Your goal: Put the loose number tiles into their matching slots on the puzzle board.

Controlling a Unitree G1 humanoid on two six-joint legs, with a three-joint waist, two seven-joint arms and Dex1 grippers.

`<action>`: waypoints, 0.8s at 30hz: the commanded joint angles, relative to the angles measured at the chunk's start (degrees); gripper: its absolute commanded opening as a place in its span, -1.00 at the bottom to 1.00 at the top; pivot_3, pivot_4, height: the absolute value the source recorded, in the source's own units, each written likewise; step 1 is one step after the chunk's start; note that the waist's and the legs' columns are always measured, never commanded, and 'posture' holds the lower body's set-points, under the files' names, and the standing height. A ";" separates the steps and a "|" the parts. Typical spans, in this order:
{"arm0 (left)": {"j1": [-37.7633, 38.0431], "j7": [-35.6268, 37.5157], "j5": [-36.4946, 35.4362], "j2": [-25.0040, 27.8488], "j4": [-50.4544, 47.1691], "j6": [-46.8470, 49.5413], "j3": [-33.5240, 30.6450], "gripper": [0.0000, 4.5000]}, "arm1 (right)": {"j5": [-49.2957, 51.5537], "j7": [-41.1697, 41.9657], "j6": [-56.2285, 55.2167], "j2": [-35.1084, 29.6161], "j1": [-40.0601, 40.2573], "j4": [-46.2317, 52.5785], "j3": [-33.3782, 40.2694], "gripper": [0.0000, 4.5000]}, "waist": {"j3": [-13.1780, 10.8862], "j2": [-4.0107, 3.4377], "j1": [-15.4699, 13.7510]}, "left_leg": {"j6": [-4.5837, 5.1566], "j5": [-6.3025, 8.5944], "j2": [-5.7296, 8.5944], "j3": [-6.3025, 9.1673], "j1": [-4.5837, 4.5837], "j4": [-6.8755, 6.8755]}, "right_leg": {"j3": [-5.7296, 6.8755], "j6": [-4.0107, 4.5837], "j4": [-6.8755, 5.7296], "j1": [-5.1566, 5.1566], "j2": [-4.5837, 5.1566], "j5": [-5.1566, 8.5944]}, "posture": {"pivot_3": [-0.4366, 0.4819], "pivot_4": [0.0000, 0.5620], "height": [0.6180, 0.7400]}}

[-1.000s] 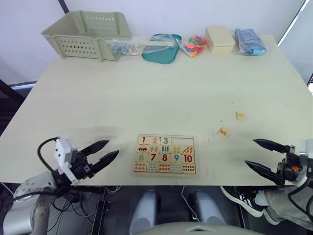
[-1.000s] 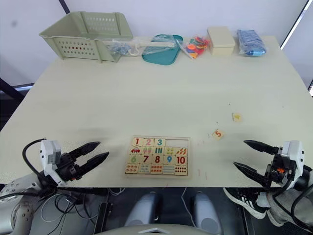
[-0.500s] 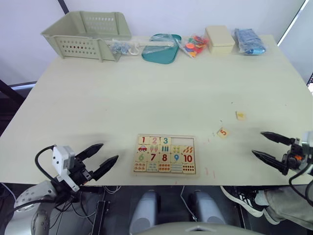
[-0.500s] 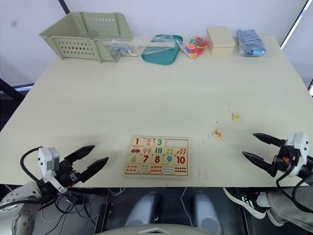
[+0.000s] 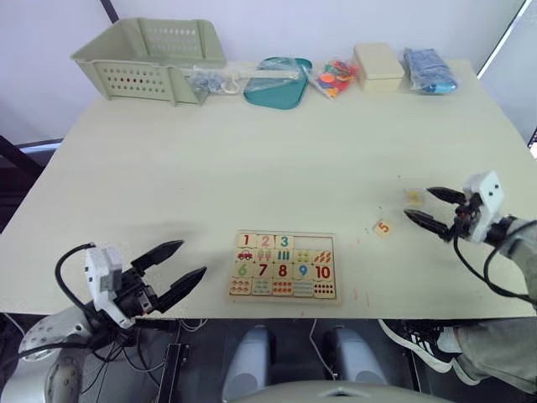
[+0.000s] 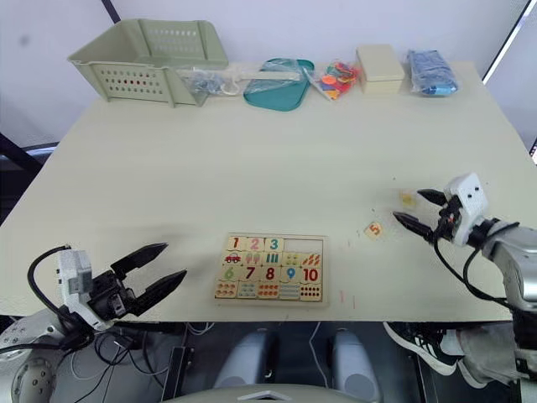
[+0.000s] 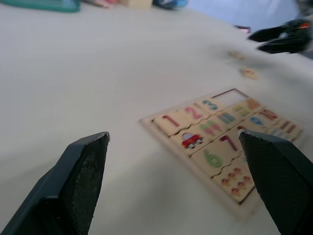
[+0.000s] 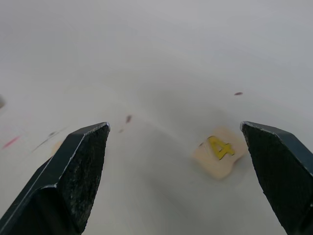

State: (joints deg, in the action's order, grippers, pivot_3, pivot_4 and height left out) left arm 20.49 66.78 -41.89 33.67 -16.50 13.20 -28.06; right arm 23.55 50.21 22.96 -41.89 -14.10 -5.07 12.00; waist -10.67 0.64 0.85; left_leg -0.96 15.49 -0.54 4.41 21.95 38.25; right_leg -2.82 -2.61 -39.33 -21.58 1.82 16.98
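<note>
The puzzle board [image 5: 284,290] lies near the table's front edge, with tiles 1, 2 and 3 in its upper row and two bare slots [image 5: 313,243] at that row's right end. To its right, two loose number tiles lie on the table: a tile with an orange 5 [image 5: 383,227] and a tile with a yellow 4 [image 5: 412,198], the yellow 4 tile [image 8: 218,152] also showing in the right wrist view. My right gripper [image 5: 422,206] hangs open right beside the 4 tile. Left of the board, at the table's front edge, my left gripper [image 5: 180,266] is open and holds nothing.
Along the far edge stand a green perforated basket [image 5: 151,59], a teal tray [image 5: 275,82], a bag of coloured pieces [image 5: 333,77], a cream box [image 5: 377,66] and a blue bag [image 5: 427,70]. Bare tabletop spans the middle.
My right gripper has moved from the front right edge forward and inward, up to the 4 tile. The left gripper has shifted only slightly. The tiles and the board stay put.
</note>
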 commanded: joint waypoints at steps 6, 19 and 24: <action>0.29 6.09 -6.58 3.31 0.09 2.00 -2.45 0.99 | -0.28 -1.34 0.19 0.66 0.17 2.46 0.34 1.00 | -0.01 -0.03 0.12 | 0.06 0.04 0.01 0.00 0.14 -0.15 | 0.05 -0.03 0.39 0.00 0.04 -0.02 | -0.05 -0.47 1.00; -2.30 12.31 -9.02 5.28 2.12 2.80 -2.52 0.99 | -8.16 33.23 -26.18 -5.75 -21.60 -32.09 -10.83 1.00 | -0.07 -0.11 1.45 | 0.11 0.06 -0.01 -0.10 0.04 -0.14 | 0.01 -0.03 0.41 0.04 0.03 -0.02 | -0.05 -0.47 1.00; -3.19 14.56 -7.82 6.92 4.75 2.25 -2.34 0.99 | -13.18 39.56 -32.84 -4.64 -32.05 -48.57 -13.86 1.00 | -0.07 -0.12 1.62 | 0.10 0.06 -0.01 -0.07 0.02 -0.19 | 0.05 -0.02 0.41 0.03 0.01 -0.03 | -0.05 -0.47 1.00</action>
State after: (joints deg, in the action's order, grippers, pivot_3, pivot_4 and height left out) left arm 17.62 80.36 -49.61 39.51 -12.13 15.94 -29.03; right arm 11.75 87.80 -7.26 -46.27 -44.07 -50.20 -1.65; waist -10.75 0.52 2.47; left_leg -0.86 15.55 -0.58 4.36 21.98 38.05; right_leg -2.75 -2.64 -38.92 -21.54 1.84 16.95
